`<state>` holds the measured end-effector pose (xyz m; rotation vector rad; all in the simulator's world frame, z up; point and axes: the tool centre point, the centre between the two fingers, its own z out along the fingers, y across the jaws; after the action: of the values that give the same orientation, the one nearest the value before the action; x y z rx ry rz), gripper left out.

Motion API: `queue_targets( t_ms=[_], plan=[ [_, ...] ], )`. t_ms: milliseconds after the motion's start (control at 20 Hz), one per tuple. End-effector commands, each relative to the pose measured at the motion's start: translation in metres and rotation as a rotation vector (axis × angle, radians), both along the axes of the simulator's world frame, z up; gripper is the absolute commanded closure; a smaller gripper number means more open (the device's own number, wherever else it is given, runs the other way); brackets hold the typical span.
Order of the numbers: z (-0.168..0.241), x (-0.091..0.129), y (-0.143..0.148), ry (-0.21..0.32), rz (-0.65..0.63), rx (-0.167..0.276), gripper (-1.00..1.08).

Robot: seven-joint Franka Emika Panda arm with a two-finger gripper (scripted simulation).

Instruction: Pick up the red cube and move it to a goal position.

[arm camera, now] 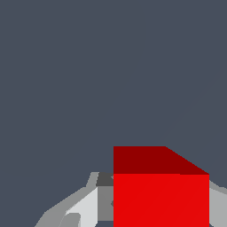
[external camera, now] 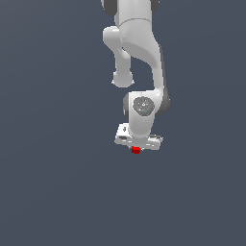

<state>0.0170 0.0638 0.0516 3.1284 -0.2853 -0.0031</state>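
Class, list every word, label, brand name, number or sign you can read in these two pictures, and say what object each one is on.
None: no readable text in either view.
The red cube has plain faces.
The white pincer and the arm carry no legible lettering.
The round grey disc on the arm's joint shows faint marks, too small and blurred to read.

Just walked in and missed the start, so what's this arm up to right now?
A white Panda arm is working on a small red cube. In the exterior view the cube peeks out just beneath the gripper. In the wrist view the red cube sits right between the grey fingers, so it looks gripped, though contact isn't certain. No goal marker is visible.
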Motion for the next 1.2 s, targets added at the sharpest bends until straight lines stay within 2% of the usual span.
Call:
queue_targets(
  t_ms=[0,700,1150],
  plan=[
    [0.015,-0.005,-0.013,-0.002,-0.001,0.0,1.08],
    [0.118,-0.043,-0.101,-0.002,-0.001,0.001,1.08],
    [0.149,-0.051,-0.127,-0.002,-0.001,0.001,1.08]
  ],
)
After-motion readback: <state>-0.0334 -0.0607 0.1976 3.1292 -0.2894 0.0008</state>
